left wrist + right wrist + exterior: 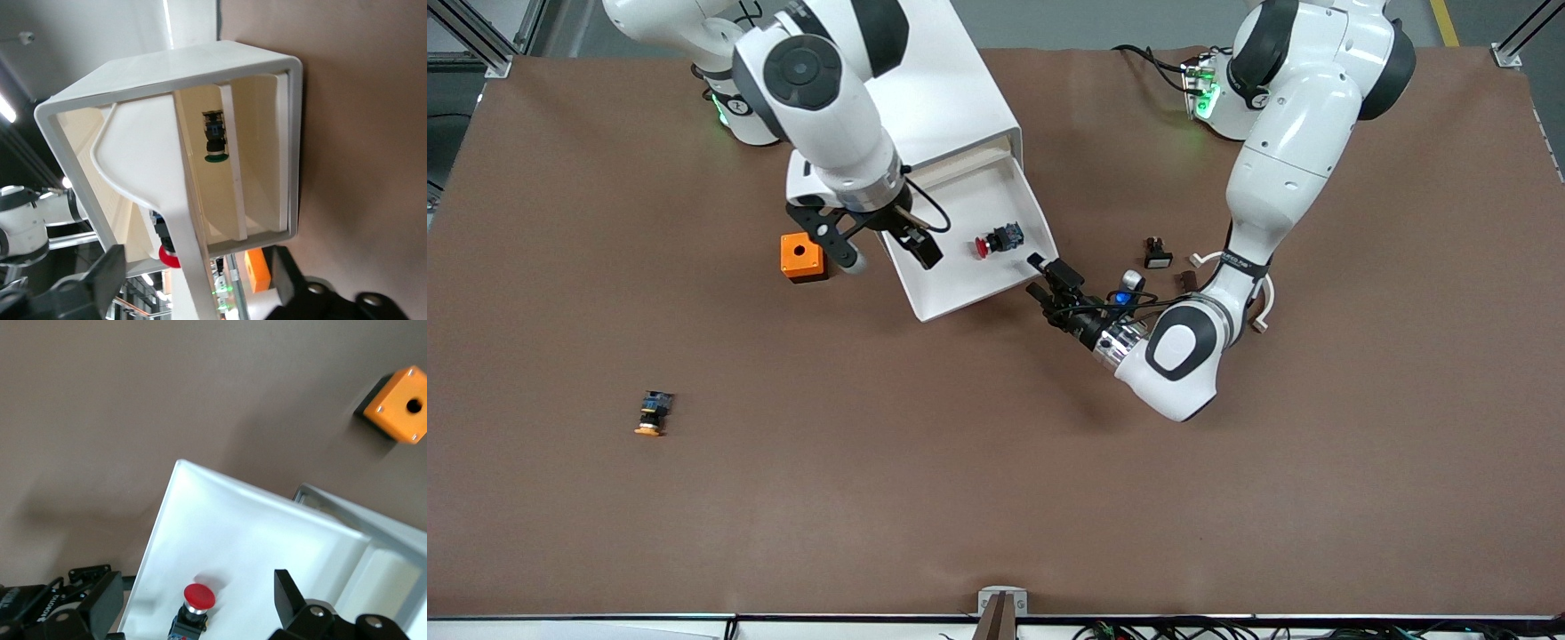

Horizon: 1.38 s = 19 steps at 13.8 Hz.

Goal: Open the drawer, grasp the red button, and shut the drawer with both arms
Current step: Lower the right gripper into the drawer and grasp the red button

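The white cabinet stands near the robots' bases, with one drawer pulled out toward the front camera. The red-capped button lies on its side in the drawer. My right gripper hangs open over the drawer's side toward the right arm's end. In the right wrist view the button lies between its spread fingers, untouched. My left gripper is open at the drawer's front corner. In the left wrist view the drawer front runs between its fingers, and the red cap peeks past it.
An orange box with a hole sits beside the drawer toward the right arm's end. An orange-capped button lies nearer the front camera. A black-and-white part lies by the left arm. Another drawer holds a green-capped button.
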Each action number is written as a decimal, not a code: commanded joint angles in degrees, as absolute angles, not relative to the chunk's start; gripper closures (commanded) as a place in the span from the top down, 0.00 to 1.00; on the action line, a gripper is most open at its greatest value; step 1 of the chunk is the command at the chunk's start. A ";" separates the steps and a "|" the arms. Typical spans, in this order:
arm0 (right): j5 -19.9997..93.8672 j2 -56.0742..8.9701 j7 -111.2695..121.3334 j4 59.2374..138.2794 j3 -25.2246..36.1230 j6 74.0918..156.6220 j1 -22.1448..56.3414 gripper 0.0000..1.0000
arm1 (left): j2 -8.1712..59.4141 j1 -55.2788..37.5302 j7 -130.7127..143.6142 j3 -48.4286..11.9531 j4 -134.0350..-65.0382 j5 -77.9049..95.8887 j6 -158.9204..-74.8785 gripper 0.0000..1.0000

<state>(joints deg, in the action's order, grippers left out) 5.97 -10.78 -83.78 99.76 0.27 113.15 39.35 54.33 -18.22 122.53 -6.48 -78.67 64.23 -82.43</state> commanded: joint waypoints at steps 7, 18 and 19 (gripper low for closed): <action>5.71 -18.09 -98.60 101.16 1.14 123.92 47.80 1.00 | 54.58 -18.10 89.95 -2.73 -71.11 64.69 -82.53 0.99; 3.69 -24.87 -108.63 96.59 1.14 123.75 52.82 0.94 | 50.19 -22.41 61.45 4.31 -67.41 50.90 -90.78 0.99; 3.60 -24.87 -108.63 96.59 1.14 123.75 53.08 0.90 | 49.49 -22.33 60.13 4.31 -67.41 49.67 -91.92 0.99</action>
<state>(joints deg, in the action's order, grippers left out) 4.74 -23.95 -106.93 98.27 0.46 124.71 52.18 51.95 -21.66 62.94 3.49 -66.54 52.53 -89.86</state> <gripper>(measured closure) 0.048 0.004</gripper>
